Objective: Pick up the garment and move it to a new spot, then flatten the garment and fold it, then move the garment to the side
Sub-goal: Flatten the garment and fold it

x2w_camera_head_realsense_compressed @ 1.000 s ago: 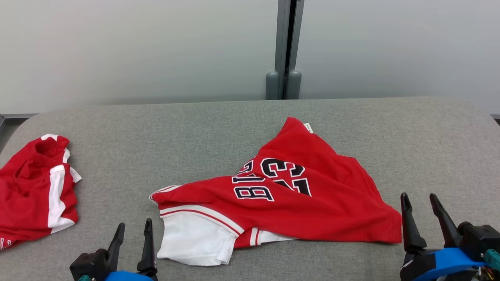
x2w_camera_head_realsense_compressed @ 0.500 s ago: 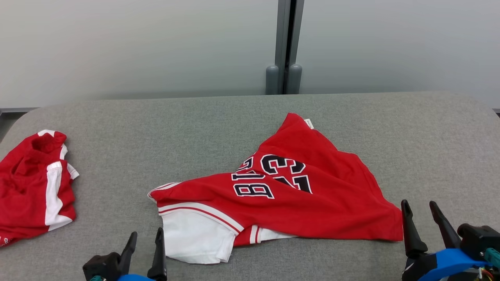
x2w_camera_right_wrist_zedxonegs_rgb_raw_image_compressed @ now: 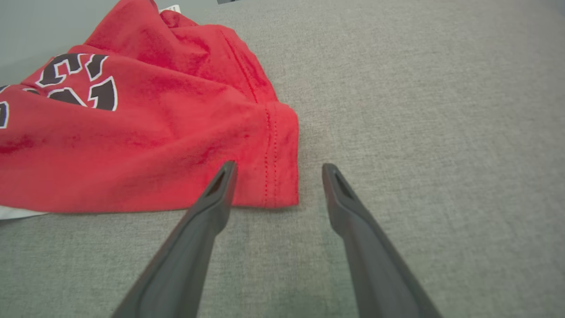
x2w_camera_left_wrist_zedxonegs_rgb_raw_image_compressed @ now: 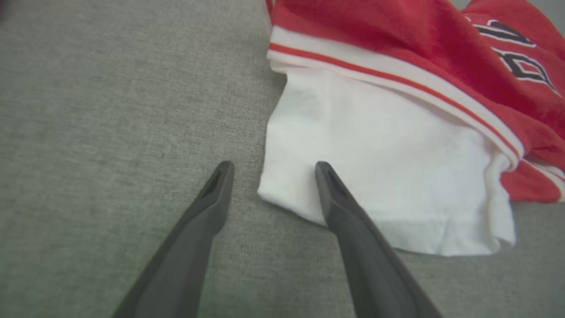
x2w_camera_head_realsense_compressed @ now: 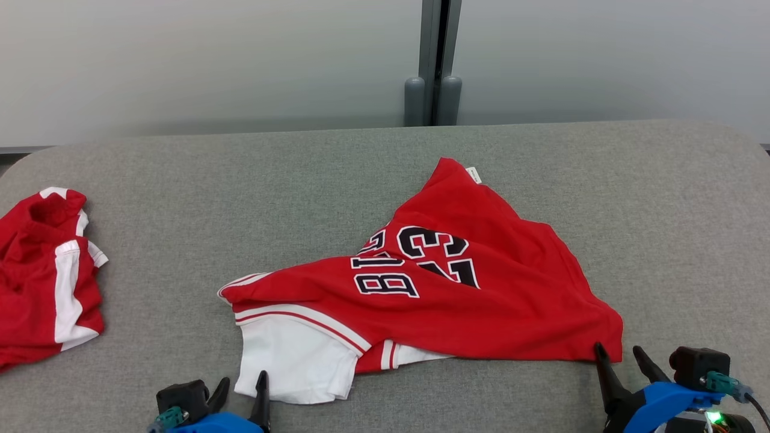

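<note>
Pick-up step, pre-grasp: the garment [x2w_camera_head_realsense_compressed: 457, 294] is lying crumpled mid-table [x2w_camera_head_realsense_compressed: 361, 168]. The left gripper [x2w_camera_head_realsense_compressed: 243, 380] is straddling its white sleeve corner and the right gripper [x2w_camera_head_realsense_compressed: 618, 350] its red hem corner, both spread wide and empty. Next move is likely calling for both to drop onto the cloth and pinch together.

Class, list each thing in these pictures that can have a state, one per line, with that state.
Red jersey with black numerals: crumpled, unfolded, lying loose on the grey fabric table.
Second red-and-white garment: bunched at the table's left edge, untouched.
Left gripper: open, around a corner of the jersey's white sleeve, holding nothing.
Right gripper: open, around the jersey's red hem corner, holding nothing.
</note>
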Robot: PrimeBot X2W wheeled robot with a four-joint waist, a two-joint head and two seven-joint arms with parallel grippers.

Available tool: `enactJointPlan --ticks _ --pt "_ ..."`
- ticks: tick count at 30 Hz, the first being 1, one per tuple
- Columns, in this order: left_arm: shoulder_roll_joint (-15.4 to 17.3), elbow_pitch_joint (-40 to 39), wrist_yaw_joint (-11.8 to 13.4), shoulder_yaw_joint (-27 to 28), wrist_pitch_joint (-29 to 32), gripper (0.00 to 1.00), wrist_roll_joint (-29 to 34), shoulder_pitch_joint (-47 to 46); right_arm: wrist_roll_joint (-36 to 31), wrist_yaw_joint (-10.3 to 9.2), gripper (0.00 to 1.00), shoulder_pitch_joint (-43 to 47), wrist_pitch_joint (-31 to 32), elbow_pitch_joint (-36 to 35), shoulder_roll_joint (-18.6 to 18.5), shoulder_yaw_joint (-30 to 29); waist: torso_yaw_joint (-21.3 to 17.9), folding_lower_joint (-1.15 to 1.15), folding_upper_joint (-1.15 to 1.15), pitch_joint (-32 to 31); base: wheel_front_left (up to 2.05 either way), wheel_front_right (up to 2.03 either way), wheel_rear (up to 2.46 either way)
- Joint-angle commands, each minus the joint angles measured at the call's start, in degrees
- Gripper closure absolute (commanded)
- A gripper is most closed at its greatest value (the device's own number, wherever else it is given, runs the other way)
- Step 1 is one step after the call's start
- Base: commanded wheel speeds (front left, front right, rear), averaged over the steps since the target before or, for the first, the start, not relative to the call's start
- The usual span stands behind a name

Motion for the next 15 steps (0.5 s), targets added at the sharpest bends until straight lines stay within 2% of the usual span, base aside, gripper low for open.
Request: enactJointPlan --ticks 1,7,8,11,12,13,14,15 --pt "0.0 0.6 0.2 0.0 0.5 0.00 0.2 -0.8 0.1 0.03 0.00 -1.0 0.2 0.6 -0.3 0.0 0.1 0.00 0.00 0.2 0.00 0.00 0.00" --pt "-0.1 3.5 -0.7 -1.2 2.4 0.00 -0.1 -2.6 -0.4 0.03 0.00 -4.2 1.4 6.7 -0.3 0.3 0.3 0.00 0.00 1.4 0.00 0.00 0.00" --pt "-0.1 3.8 -0.9 -1.3 2.4 0.15 -0.2 -2.8 -0.5 0.03 0.00 -4.7 1.7 7.8 -0.3 0.6 0.4 0.00 0.00 1.6 0.00 0.00 0.00" --pt "-0.4 5.3 -1.8 -1.9 2.8 0.68 -0.4 -3.4 -1.0 0.04 0.00 -5.7 2.9 10.9 -0.1 1.9 0.5 0.00 0.00 2.1 0.00 0.00 0.00" --pt "-0.6 5.8 -2.0 -2.0 3.0 0.95 -0.7 -3.4 -0.9 0.05 0.00 -6.0 3.0 11.8 0.0 2.6 0.5 0.00 0.00 2.2 0.00 0.00 0.00" --pt "-0.8 6.4 -2.5 -2.3 3.3 1.00 -0.7 -3.5 -0.5 0.10 0.00 -6.2 3.3 12.5 0.1 3.4 0.6 0.00 0.00 2.4 0.00 0.00 0.00" --pt "-1.0 6.9 -2.8 -2.5 3.6 1.00 -0.9 -3.5 -0.3 0.11 0.00 -6.3 3.5 13.2 0.3 4.0 0.6 0.00 0.00 2.5 0.00 0.00 0.00" --pt "-1.0 7.3 -3.2 -2.8 3.6 1.00 -1.0 -3.5 -0.2 0.12 0.55 -6.4 3.7 13.8 0.4 4.8 0.6 0.00 0.00 2.5 0.00 0.00 0.00"
